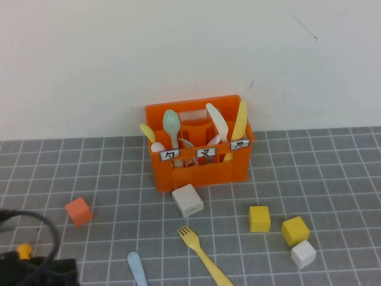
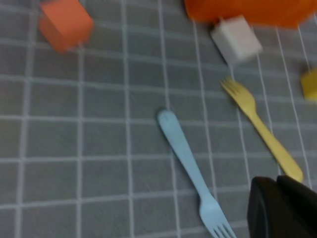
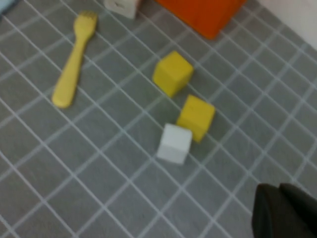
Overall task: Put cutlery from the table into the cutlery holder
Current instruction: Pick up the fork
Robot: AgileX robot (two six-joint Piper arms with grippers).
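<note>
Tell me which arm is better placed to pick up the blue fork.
Left, probably. The blue fork lies on the table's left, beneath the left gripper; the right gripper hovers near the yellow blocks.

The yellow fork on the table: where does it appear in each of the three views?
High view: yellow fork lies low at centre, tines toward the orange cutlery holder.
Left wrist view: right side, beside the light blue fork.
Right wrist view: upper left.
Shared landmark: the white cube by the holder.
</note>
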